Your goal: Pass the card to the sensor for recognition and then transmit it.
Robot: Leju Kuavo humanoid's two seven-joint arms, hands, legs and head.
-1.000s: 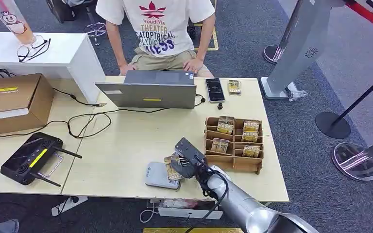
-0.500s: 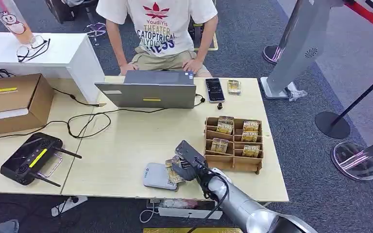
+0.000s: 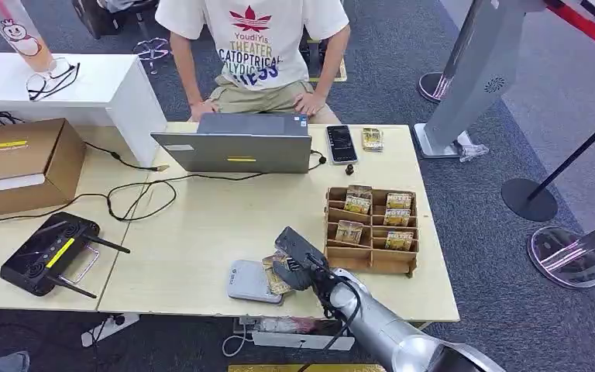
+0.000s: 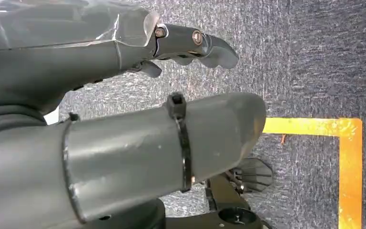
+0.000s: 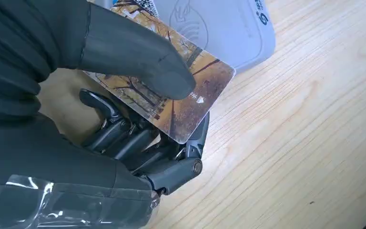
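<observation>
**Robot hand holds a photo card at the edge of a card reader**

The right robot hand (image 3: 294,262) grips a card (image 5: 171,98) between its thick grey thumb, pressed on the printed face, and the darker fingers (image 5: 138,143) curled beneath it. The card is a flat rectangle printed with an autumn scene in brown and gold: bare tree trunks and a small white mark near one end. In the head view the card (image 3: 273,275) sits low over the pale wooden tabletop (image 3: 194,232), just beside the near front edge. Its long axis runs across the robot hand, along the edge of the sensor (image 3: 252,280), a light grey, rounded pad with a printed wave symbol. The card's long side faces the sensor and overlaps its nearer edge; whether the two touch cannot be told.

Just to the right of the robot hand stands a brown cardboard organiser (image 3: 372,231) divided into compartments. Several compartments hold upright stacks of similar gold-brown cards (image 3: 397,211); the front row looks unfilled.

The left robot hand (image 4: 181,43) hangs over grey carpet marked with a yellow line (image 4: 348,162), its fingers loosely curved and holding nothing.

Farther back on the tabletop lie a grey laptop (image 3: 236,145), a dark phone (image 3: 341,143) and a black controller (image 3: 46,252). A seated person (image 3: 252,50) in a white printed shirt faces the laptop.
</observation>
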